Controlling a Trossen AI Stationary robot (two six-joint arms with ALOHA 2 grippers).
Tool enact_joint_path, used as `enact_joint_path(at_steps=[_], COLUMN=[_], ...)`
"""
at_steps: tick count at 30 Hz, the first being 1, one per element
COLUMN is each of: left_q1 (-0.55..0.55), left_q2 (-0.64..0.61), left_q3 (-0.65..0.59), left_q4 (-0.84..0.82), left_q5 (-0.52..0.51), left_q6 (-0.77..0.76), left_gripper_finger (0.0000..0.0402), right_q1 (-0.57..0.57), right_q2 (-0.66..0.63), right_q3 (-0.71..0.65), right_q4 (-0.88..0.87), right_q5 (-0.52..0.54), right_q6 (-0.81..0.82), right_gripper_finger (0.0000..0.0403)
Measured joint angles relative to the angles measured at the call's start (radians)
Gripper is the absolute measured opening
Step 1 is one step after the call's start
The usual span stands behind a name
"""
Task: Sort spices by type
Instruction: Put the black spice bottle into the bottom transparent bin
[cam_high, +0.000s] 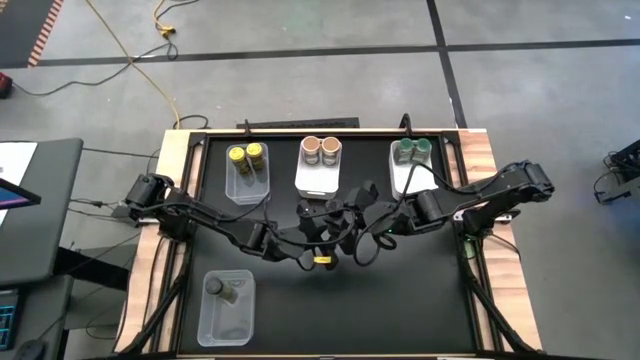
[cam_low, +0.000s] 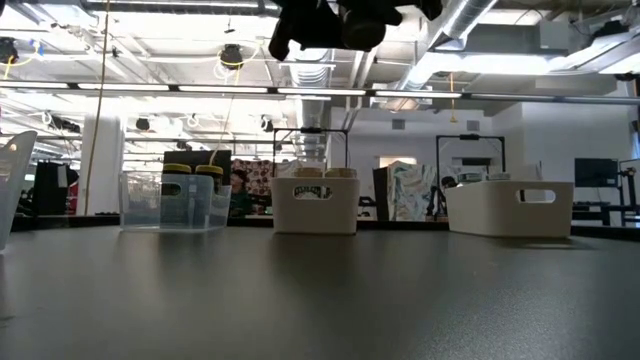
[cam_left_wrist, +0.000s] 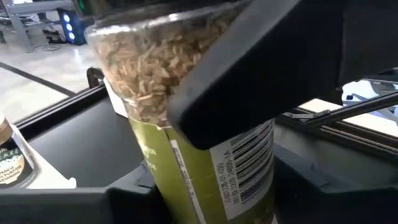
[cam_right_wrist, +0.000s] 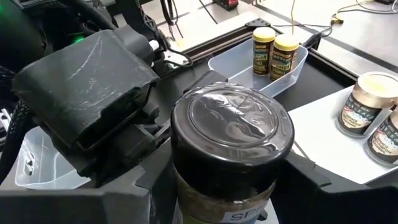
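A spice jar with a dark grey lid (cam_right_wrist: 231, 134), a green label (cam_left_wrist: 205, 168) and grainy contents is held above the table's middle between both grippers. My left gripper (cam_high: 312, 238) and my right gripper (cam_high: 356, 226) meet there, each shut on it. They show high above the table in the low view (cam_low: 335, 20). Two yellow-topped jars (cam_high: 247, 155) stand in a clear bin, two tan-topped jars (cam_high: 320, 148) in a white bin, green-topped jars (cam_high: 412, 150) in another white bin. One grey-topped jar (cam_high: 215, 287) stands in the near clear bin. My left gripper pinches the jar at its green-labelled body (cam_left_wrist: 186, 186), one finger on each side. The jar is lifted clear of the table and stands out past the fingers with its clear, grain-filled end (cam_left_wrist: 149, 62) foremost. My right gripper pinches the same jar just below the dark lid (cam_right_wrist: 217, 193), the lid facing its wrist camera. One of its fingers (cam_left_wrist: 261, 68) lies slanting across the jar's clear part, beside the left gripper's hold. The jar hangs clear of the table.
Three bins line the far edge: a clear bin (cam_high: 232, 185), a white bin (cam_high: 318, 183) and a white bin (cam_high: 400, 180). A fourth clear bin (cam_high: 228, 320) sits near the left front corner. The black mat (cam_high: 400, 300) lies bare at the near right.
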Motion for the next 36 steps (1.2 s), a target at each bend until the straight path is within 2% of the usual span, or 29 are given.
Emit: enact_joint_path(at_steps=[7, 12, 19, 23, 29, 31, 36], left_q1=[0.0, 0.0, 0.0, 0.0, 0.001, 0.001, 0.011], left_q2=[0.0, 0.0, 0.0, 0.0, 0.0, -0.007, -0.051], left_q3=[0.0, 0.0, 0.0, -0.001, -0.001, -0.001, -0.001], left_q4=[0.0, -0.005, -0.007, -0.007, -0.02, -0.054, -0.125], left_q5=[0.003, 0.004, 0.007, 0.009, 0.013, 0.053, 0.236], left_q6=[0.002, 0.007, 0.011, 0.012, 0.011, 0.011, -0.005], left_gripper_finger=[0.0184, 0.0209, 0.0207, 0.0207, 0.0207, 0.0207, 0.0207], right_q1=[0.0, 0.0, 0.0, 0.0, 0.0, 0.0, 0.006], right_q2=[0.0, 0.0, 0.0, 0.0, -0.018, -0.054, -0.187], right_q3=[0.0, 0.0, 0.0, 0.0, 0.0, 0.0, 0.0], right_q4=[0.002, 0.001, 0.003, -0.001, -0.054, -0.112, -0.279], right_q5=[-0.001, -0.003, -0.007, -0.017, -0.017, -0.018, -0.026], right_q6=[0.0, 0.0, 0.005, 0.005, -0.032, -0.037, 0.039], right_gripper_finger=[0.0231, 0.0244, 0.0263, 0.0287, 0.0351, 0.037, 0.0397])
